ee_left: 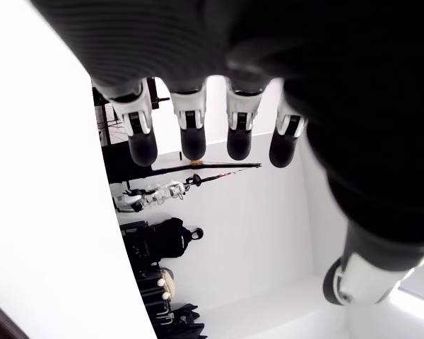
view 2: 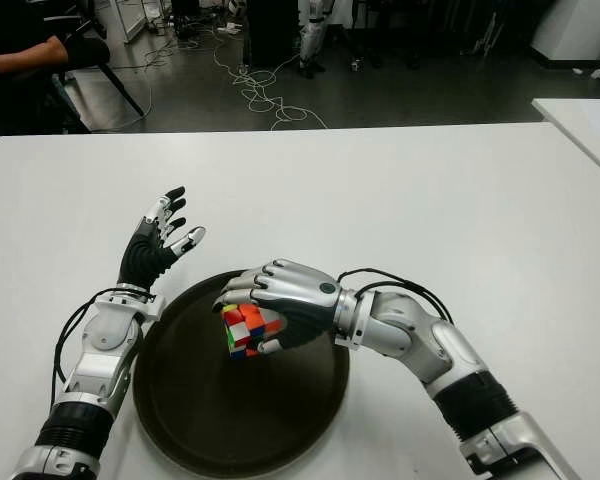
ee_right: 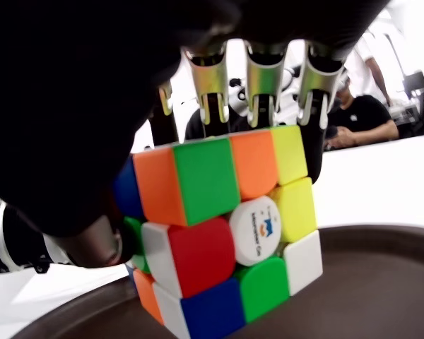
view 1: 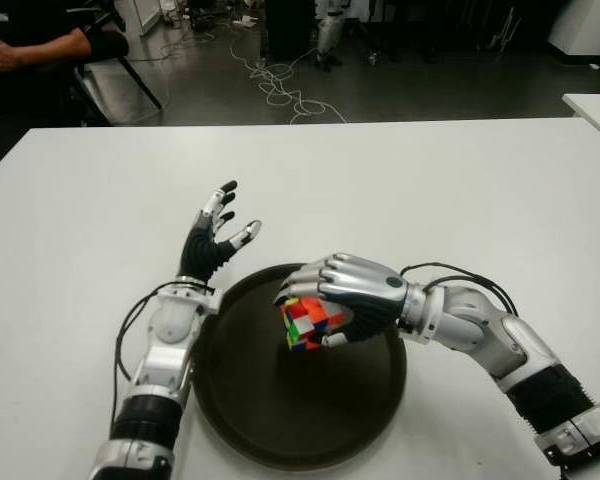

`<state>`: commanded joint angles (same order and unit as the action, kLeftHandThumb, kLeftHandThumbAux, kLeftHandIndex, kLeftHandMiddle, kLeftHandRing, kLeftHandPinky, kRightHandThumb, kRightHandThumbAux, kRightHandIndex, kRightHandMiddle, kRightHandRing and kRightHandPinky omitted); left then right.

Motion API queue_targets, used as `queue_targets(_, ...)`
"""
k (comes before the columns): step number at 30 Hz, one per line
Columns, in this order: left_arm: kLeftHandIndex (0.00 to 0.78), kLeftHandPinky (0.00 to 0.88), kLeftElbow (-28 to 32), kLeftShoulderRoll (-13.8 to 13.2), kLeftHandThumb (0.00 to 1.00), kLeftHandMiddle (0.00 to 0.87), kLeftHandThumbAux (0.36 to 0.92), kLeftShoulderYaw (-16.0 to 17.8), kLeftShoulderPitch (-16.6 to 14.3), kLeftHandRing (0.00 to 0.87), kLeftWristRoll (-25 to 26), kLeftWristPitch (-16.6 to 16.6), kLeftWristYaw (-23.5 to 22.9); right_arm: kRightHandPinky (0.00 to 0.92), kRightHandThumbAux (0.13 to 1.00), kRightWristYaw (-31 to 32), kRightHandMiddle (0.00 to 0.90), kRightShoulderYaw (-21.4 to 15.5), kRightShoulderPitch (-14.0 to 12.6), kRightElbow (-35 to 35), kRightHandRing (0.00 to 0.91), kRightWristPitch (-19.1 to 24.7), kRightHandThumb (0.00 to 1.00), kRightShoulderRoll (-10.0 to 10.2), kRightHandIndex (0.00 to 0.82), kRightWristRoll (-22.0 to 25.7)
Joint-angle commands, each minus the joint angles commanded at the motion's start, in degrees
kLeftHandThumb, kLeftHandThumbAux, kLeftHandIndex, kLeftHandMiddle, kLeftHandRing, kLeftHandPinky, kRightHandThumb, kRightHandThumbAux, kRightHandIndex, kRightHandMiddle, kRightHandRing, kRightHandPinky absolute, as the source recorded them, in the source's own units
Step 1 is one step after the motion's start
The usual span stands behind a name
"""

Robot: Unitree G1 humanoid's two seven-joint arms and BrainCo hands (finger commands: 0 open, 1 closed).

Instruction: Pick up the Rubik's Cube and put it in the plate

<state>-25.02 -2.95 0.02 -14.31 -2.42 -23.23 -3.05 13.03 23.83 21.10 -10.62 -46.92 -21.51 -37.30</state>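
My right hand (view 1: 325,305) is shut on the Rubik's Cube (view 1: 310,322), a scrambled cube of orange, green, red, yellow, white and blue tiles (ee_right: 226,233). It holds the cube over the middle of the dark brown round plate (view 1: 300,430), low above the plate's floor; whether the cube touches the plate I cannot tell. The fingers (ee_right: 261,78) curl over the cube's top and the thumb presses one side. My left hand (view 1: 215,235) shows beside the plate's left rim, raised off the white table (view 1: 400,190) with its fingers (ee_left: 191,131) spread and holding nothing.
A person's arm (view 1: 35,48) shows at the far left beyond the table. Cables (view 1: 275,85) lie on the floor behind the table. A second white table edge (view 1: 595,105) shows at the far right.
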Motion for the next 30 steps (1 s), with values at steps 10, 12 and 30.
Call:
queue_targets(10,0.051,0.0,-0.49,0.29,0.0,0.078,0.635,0.23,-0.27,0.016,0.41,-0.34,0.09,0.417,0.676,-4.42,0.451,-0.21,-0.99,-0.66,0.496,0.36,0.926,1.6,0.373,-1.1)
queue_targets(12,0.053,0.001,-0.42,0.32,0.0,0.086,0.648,0.27,-0.25,0.025,0.47,-0.31,0.11,0.397,0.674,-5.92,0.435,-0.25,-1.34,-1.23,0.489,0.02,0.93,2.12,0.39,-0.86)
queue_targets(30,0.041,0.0,-2.0,0.39,0.0,0.066,0.699,0.91,-1.16,0.012,2.23,-1.15,-1.33,0.008,0.836,-0.81,0.004,2.58,1.97,-6.34,0.007,-2.9,0.039,0.83,0.004,5.32)
